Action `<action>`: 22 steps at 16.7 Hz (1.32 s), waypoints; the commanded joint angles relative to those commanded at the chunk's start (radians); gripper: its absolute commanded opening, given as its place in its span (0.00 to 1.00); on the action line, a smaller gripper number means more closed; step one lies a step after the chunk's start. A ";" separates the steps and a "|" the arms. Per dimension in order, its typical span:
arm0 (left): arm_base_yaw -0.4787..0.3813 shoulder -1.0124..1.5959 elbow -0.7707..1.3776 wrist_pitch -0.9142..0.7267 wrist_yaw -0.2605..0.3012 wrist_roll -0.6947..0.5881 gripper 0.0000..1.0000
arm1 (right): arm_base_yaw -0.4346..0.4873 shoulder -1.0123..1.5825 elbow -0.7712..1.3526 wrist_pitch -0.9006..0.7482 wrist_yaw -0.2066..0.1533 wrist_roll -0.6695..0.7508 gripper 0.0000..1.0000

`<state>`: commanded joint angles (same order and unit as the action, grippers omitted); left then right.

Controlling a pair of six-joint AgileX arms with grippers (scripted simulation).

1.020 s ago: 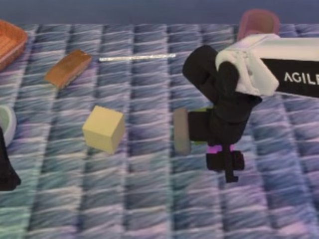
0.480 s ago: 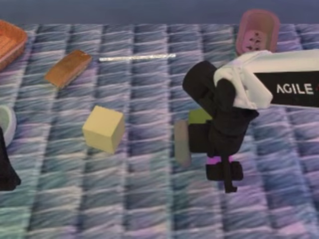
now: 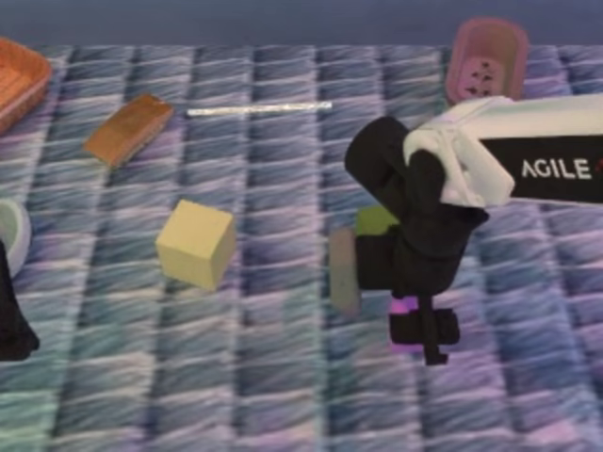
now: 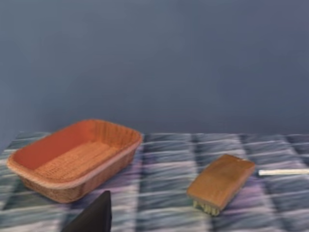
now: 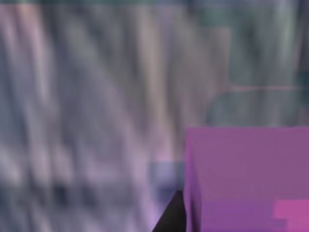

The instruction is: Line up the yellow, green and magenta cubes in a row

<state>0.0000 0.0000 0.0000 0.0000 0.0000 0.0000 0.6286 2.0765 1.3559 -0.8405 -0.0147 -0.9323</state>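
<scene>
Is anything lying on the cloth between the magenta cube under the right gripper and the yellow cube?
Nothing visible. The cloth from the magenta cube at the right gripper across to the yellow cube looks bare.

Pale yellow cube: largest, flat on table, left of centre. Olive-green cube: mostly hidden under arm. Magenta cube: smallest, nearer front edge, apparently gripped.

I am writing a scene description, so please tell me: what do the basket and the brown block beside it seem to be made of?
The basket looks like woven wicker: fine criss-cross texture on its walls and floor, a thicker rim, matte orange-brown. The brown block looks like smooth, faintly glossy wood on top; pale bristle-like tufts show under its near end, so it may be a brush, though that is uncertain.
</scene>
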 joint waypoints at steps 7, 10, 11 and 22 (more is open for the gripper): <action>0.000 0.000 0.000 0.000 0.000 0.000 1.00 | 0.000 0.000 0.000 0.000 0.000 0.000 1.00; 0.000 0.000 0.000 0.000 0.000 0.000 1.00 | 0.000 0.000 0.000 0.000 0.000 0.000 1.00; 0.000 0.000 0.000 0.000 0.000 0.000 1.00 | 0.000 0.000 0.000 0.000 0.000 0.000 1.00; 0.000 0.000 0.000 0.000 0.000 0.000 1.00 | 0.004 -0.096 0.153 -0.249 -0.001 -0.006 1.00</action>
<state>0.0000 0.0000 0.0000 0.0000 0.0000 0.0000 0.6323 1.9802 1.5093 -1.0894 -0.0154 -0.9382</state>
